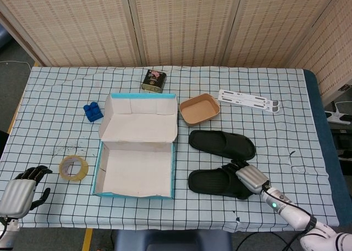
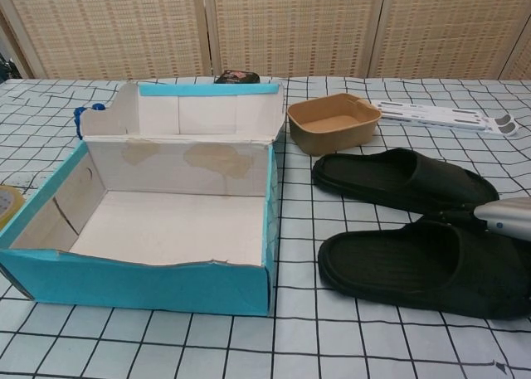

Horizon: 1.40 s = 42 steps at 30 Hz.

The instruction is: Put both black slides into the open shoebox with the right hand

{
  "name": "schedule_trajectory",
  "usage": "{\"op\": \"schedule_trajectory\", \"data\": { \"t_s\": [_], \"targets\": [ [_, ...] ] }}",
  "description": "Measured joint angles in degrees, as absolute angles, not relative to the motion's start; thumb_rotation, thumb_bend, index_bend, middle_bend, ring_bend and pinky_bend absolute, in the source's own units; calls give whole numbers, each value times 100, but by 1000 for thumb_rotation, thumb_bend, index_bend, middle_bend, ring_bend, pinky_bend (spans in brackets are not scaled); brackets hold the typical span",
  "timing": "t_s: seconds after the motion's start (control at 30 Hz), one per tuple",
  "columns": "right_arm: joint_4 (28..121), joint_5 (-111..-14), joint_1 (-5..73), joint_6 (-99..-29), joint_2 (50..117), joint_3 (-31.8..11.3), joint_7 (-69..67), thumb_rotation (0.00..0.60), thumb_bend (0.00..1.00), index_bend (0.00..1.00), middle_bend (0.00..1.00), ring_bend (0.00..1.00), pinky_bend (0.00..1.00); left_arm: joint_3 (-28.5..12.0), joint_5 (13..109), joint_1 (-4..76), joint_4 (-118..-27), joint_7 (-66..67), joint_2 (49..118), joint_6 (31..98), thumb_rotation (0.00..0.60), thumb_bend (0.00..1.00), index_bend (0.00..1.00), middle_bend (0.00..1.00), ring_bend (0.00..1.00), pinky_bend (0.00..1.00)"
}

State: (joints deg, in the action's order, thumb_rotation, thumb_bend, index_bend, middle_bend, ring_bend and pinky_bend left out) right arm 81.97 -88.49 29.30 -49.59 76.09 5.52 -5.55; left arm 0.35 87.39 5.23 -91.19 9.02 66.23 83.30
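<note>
Right hand: the right hand lies on the strap end of the near slide, dark fingers over the strap's far side; it looks to be taking hold, but whether the fingers have closed on it I cannot tell from either view.
Near slide: flat on the table, just right of the shoebox, long axis running left to right, open heel end toward the box. In the chest view the slide fills the lower right, with only the hand's silver edge showing.
Key relation: the box opening lies directly left of the hand, along the slide's own length, so my judgement is that the carry is a lift and a straight leftward move over the blue wall.
Far slide: the far slide lies parallel just behind, close to the fingers; neither slide is in the box.
Left hand: the left hand hovers at the table's near left corner, holding nothing, fingers loosely curled and apart, well apart from both slides; the right is far nearer.
Nearby: a tape roll sits left of the box.
</note>
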Motion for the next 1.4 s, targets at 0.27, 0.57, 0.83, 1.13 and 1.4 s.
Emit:
{"op": "schedule_trajectory", "data": {
  "t_s": [0.27, 0.57, 0.83, 1.13, 1.4],
  "targets": [
    [8021, -8816, 2733, -5489, 7770, 442, -391, 600, 76, 534, 468, 351, 336, 33, 8721, 525, -9114, 891, 6623, 8312, 600, 381, 309, 242, 241, 423],
    [8157, -9054, 2516, -6270, 7610, 371, -320, 600, 76, 540, 472, 356, 340, 37, 8701, 538, -9109, 920, 6629, 8268, 600, 382, 309, 241, 241, 423],
    [8721, -9257, 2379, -6531, 7041, 463, -258, 600, 77, 540, 472, 356, 343, 41, 8684, 544, -9111, 950, 6638, 8243, 600, 382, 309, 242, 241, 423],
    [8783, -9463, 2367, -6705, 6976, 471, -469, 600, 76, 544, 472, 357, 350, 41, 8667, 549, -9126, 952, 6634, 8224, 600, 381, 309, 242, 241, 423],
    [9710, -9673, 2449, -6900, 6780, 282, 179, 600, 76, 544, 472, 357, 353, 43, 8668, 557, -9129, 951, 6632, 8210, 600, 381, 309, 242, 244, 424]
  ]
}}
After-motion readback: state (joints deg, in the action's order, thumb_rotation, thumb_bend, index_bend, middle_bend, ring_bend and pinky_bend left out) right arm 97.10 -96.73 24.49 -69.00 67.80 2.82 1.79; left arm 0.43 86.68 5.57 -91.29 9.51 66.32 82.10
